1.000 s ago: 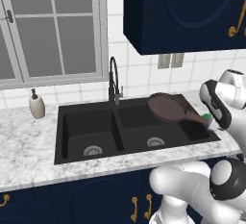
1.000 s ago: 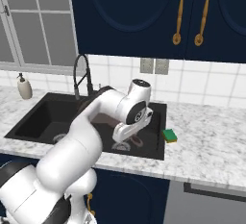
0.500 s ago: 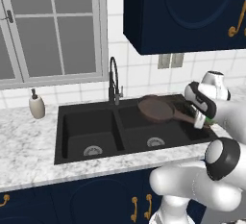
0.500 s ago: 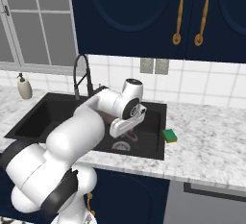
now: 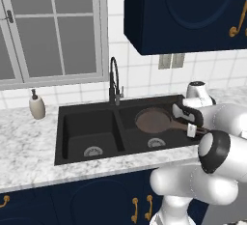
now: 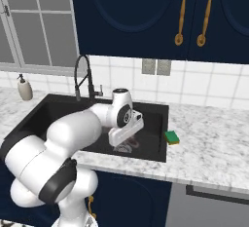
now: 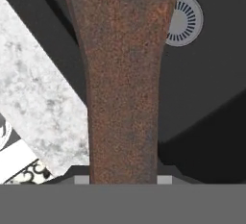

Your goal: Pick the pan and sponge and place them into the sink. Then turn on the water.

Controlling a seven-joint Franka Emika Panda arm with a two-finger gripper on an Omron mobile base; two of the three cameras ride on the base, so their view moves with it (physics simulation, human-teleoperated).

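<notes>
The marble worktop (image 5: 29, 144) carries the black double sink (image 5: 91, 137), and the robot's white arm covers the sink's right front corner in the left base view and much of its front rim in the right base view. The pan (image 5: 153, 120) hangs over the right basin, its round dish above the silver drain (image 5: 156, 142) and its long handle running toward the basin's right rim. The gripper (image 5: 189, 125) is clamped on that handle; its fingertips are hard to make out, and in the hand view the rusty handle blocks the middle, with the drain peeping past one side. In the right base view the arm hides the pan. The sponge (image 6: 171, 137) lies on the worktop just beside the sink's right rim, near its front corner.
</notes>
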